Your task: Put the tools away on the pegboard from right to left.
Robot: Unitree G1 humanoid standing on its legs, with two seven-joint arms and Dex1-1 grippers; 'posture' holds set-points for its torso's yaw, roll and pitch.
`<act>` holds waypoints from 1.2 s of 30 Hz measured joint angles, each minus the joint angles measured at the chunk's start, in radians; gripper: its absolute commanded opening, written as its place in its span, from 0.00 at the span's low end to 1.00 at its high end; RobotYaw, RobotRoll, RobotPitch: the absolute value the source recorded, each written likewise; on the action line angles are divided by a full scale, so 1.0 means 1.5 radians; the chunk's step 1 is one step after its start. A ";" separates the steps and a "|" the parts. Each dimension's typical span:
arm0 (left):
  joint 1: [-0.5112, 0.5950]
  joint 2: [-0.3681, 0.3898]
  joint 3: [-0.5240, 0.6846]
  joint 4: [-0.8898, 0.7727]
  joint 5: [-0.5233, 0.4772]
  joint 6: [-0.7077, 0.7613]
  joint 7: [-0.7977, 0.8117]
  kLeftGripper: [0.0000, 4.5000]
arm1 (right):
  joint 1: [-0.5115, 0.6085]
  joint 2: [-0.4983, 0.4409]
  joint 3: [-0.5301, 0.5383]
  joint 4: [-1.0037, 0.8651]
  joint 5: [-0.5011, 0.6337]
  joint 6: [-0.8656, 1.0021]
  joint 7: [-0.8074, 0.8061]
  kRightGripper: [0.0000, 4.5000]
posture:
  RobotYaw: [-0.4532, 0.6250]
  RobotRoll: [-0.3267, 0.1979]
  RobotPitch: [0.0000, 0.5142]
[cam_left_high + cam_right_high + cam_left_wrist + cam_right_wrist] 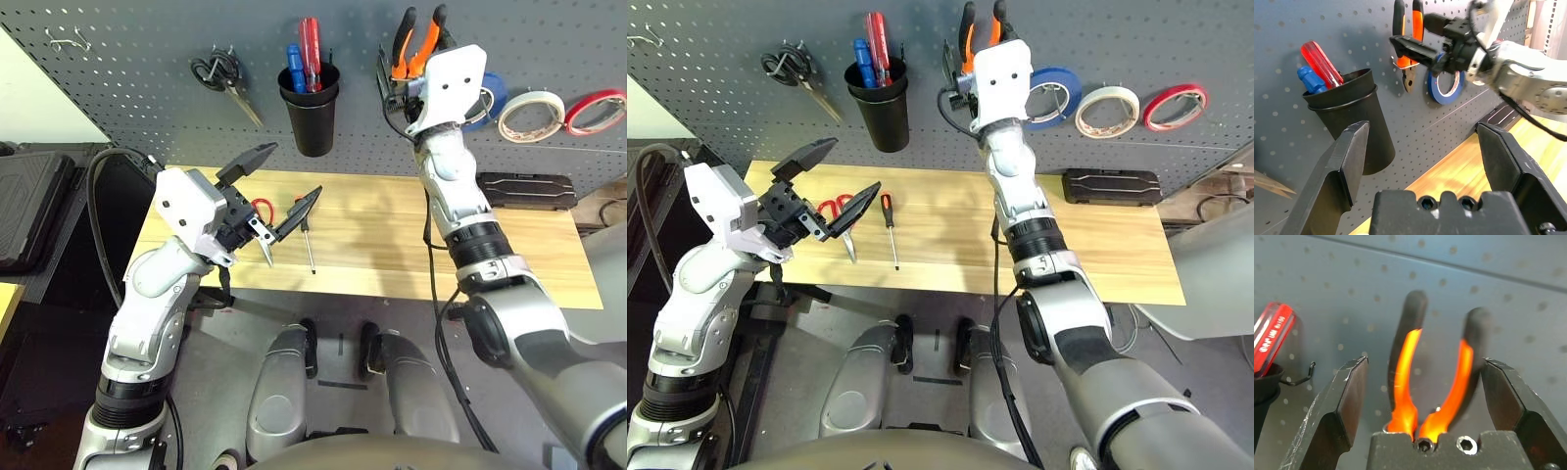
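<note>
The orange-and-black-handled pliers (1432, 382) hang on the dark grey perforated pegboard (137, 59) (handles up), between the right gripper (1425, 396)'s spread fingers, untouched; left gripper (274, 201) spread, empty.

The right gripper (1422, 396) is facing the pegboard (1498, 264), its two black fingers (1349, 396) standing wide apart. Between them the pliers (1408, 377) are hanging against the board with their handles pointing away from the gripper, orange along the inner sides and black at the tips. The two handles are spreading apart from a narrow meeting point just above the gripper's body, and neither finger is touching them. Off to one side, a red screwdriver handle (1273, 335) is sticking out of a black cup (1264, 387), and a thin wire hook (1300, 374) is jutting from the board just beside it.
</note>
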 measured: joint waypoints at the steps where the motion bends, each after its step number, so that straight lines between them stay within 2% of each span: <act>1: 0.000 0.000 0.000 0.000 0.000 0.000 0.000 1.00 | 0.011 -0.005 0.000 -0.014 0.000 -0.007 0.005 1.00 | 0.61 0.62 0.41; 8: -0.001 0.001 -0.001 0.001 0.000 0.000 -0.001 1.00 | 0.095 -0.040 -0.001 -0.123 0.001 -0.050 0.033 1.00 | 0.60 0.62 0.42; 12: 0.000 0.005 0.001 0.001 0.000 0.001 -0.002 1.00 | 0.191 -0.078 -0.001 -0.215 0.002 -0.078 0.066 1.00 | 0.60 0.62 0.42; 18: 0.005 0.012 0.001 0.001 -0.001 0.003 -0.002 1.00 | 0.279 -0.116 0.001 -0.298 0.031 -0.075 0.134 1.00 | 0.60 0.62 0.44; 21: 0.008 0.015 0.003 0.001 -0.001 0.004 -0.002 1.00 | 0.308 -0.134 0.008 -0.324 0.055 -0.020 0.181 1.00 | 0.60 0.62 0.44; 25: 0.023 0.020 0.008 0.001 0.002 0.004 -0.001 1.00 | 0.331 -0.148 0.019 -0.352 0.093 0.109 0.236 1.00 | 0.61 0.62 0.45; 29: 0.044 0.021 0.009 0.009 0.025 0.004 0.007 1.00 | 0.360 -0.187 0.033 -0.359 0.118 0.239 0.307 1.00 | 0.60 0.62 0.46; 36: 0.063 0.022 0.005 0.056 0.082 0.021 0.038 1.00 | 0.410 -0.246 0.049 -0.346 0.128 0.313 0.414 1.00 | 0.60 0.62 0.48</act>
